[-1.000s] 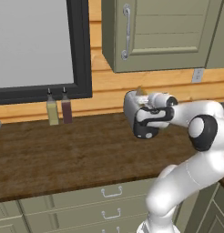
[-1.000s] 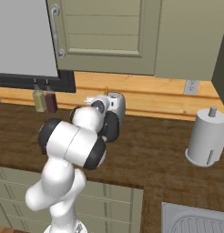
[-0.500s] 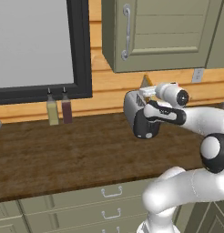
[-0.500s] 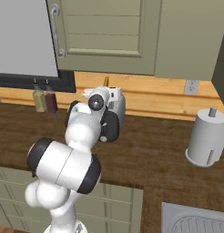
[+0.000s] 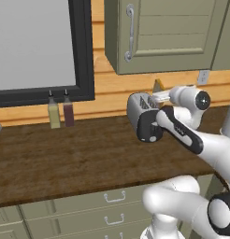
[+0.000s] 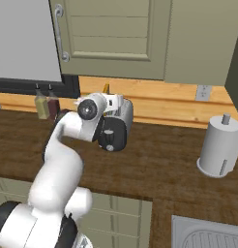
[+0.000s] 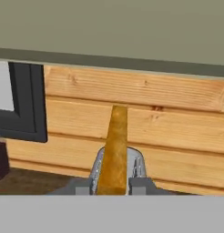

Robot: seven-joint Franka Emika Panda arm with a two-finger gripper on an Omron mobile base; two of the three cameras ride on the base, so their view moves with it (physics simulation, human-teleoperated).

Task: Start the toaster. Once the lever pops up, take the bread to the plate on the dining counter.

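One slice of the bread (image 7: 114,150) is pinched edge-on between my gripper (image 7: 114,184) fingers, and over the past second I've lifted it partway out of the toaster (image 5: 141,117) (plate nowhere visible yet), so lifting it clear looks next.

Setting: simulated home kitchen. Dark wood surface (image 5: 65,154) over green drawers (image 5: 89,210), wall cabinet (image 5: 168,32), toaster (image 5: 141,116), paper towel roll (image 6: 220,147), sink (image 6: 208,235).

The arm's wrist (image 6: 92,110) hides part of the toaster (image 6: 116,127) on the worktop (image 6: 155,164)
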